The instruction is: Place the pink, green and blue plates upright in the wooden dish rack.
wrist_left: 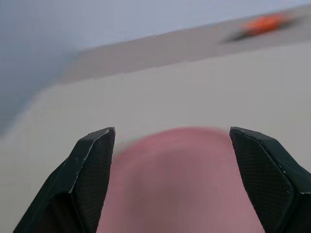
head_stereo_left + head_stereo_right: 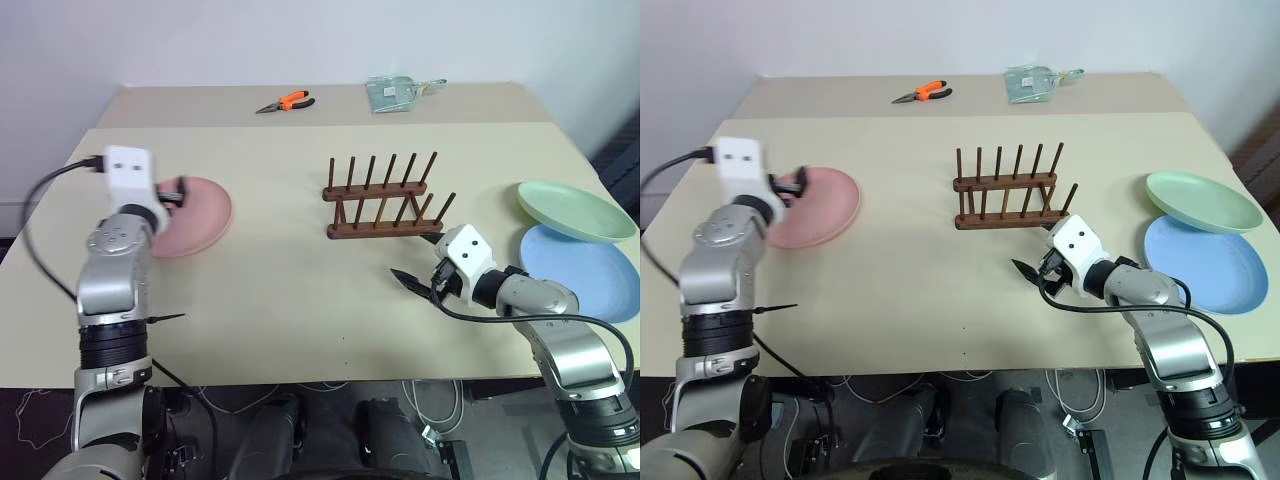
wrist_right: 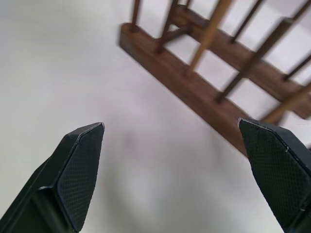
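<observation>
Even, bright light is falling on the surface (image 2: 300, 300), casting only soft shadows. The left tool (image 2: 175, 192) is smearing with motion blur; the pink plate (image 1: 180, 179) is perhaps out of focus.

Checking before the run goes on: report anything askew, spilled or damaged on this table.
Nothing stands out. The wooden dish rack stands upright with no plates in it; the pink plate lies flat, and the green plate overlaps the blue plate. No spills or damage.

Beige table (image 2: 300, 290): pink plate (image 2: 200, 220) at left; empty rack (image 2: 385, 205) in the middle; green plate (image 2: 575, 210) overlapping blue plate (image 2: 585, 270) at right; pliers (image 2: 287, 102) and clear packet (image 2: 395, 93) at the far edge.
</observation>
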